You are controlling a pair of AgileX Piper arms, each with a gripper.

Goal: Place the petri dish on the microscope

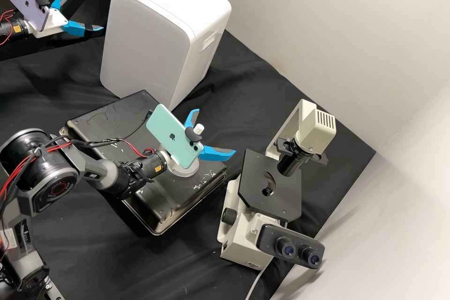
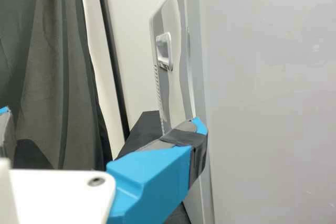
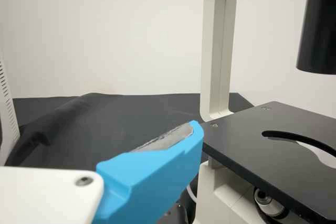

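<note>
The clear petri dish [image 1: 182,170] lies on a black tray [image 1: 117,122] at mid-bench, partly hidden under my right wrist. My right gripper [image 1: 215,132] hangs open and empty just beyond the dish, between it and the microscope [image 1: 262,225]. One blue finger [image 3: 157,169] reaches close to the edge of the black stage [image 3: 273,150]. The stage [image 1: 269,185] is bare, with its slot under the objective [image 1: 290,164]. My left gripper [image 1: 86,12] is open and empty at the far left rear, its finger [image 2: 157,174] beside the white box.
A tall white box [image 1: 164,33] stands behind the tray, close to the left gripper. A white wall [image 1: 351,33] runs along the right behind the microscope. Black cloth [image 1: 243,89] covers the bench between the box and the microscope.
</note>
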